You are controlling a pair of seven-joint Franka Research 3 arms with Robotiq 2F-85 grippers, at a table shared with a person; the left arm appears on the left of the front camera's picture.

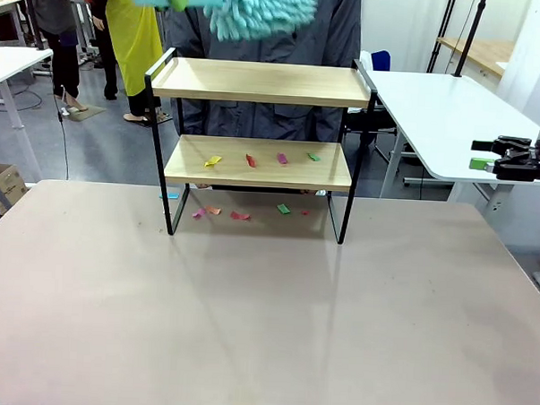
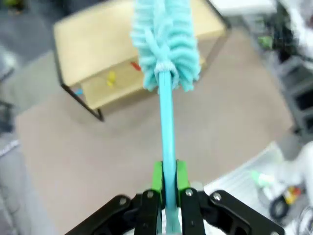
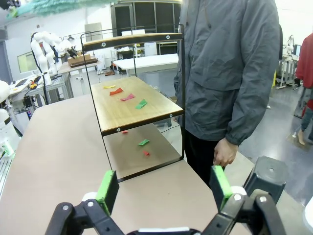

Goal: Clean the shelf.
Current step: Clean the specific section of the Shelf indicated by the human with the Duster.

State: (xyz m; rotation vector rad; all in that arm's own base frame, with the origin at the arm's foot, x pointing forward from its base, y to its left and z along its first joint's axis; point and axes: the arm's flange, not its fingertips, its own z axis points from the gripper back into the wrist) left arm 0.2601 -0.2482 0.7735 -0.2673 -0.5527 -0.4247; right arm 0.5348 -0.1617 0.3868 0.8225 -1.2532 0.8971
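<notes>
1. Turquoise fluffy duster (image 1: 260, 9) is raised above the shelf (image 1: 262, 81). The shelf sits at the far middle of the table (image 1: 246, 345), right in front of the person (image 3: 230, 63).
2. Progress, as far as I can judge: not much is finished. The top board looks bare, but the lower board has yellow, red, pink and green paper scraps (image 1: 250, 159) on it. A few loose bits (image 1: 240, 215) lie on the table under the shelf too. So I'd say the lower tier is what's left.
3. The left gripper (image 2: 168, 174) is clamped on the duster's thin handle, green pads tight on either side. The right gripper (image 1: 489, 152) has its jaws wide apart with nothing between them, and it's off at the table's right side, well apart from the shelf.
4. View differences:
   - The left wrist view gives you the actual grip on the handle, while the front view catches just the blurry duster head, part of the handle and a green finger pad.
   - The right wrist view looks at the shelf from its end and shows the person's hand (image 3: 225, 154) hanging down beside it.
   - The front view hides that hand behind the boards.
</notes>
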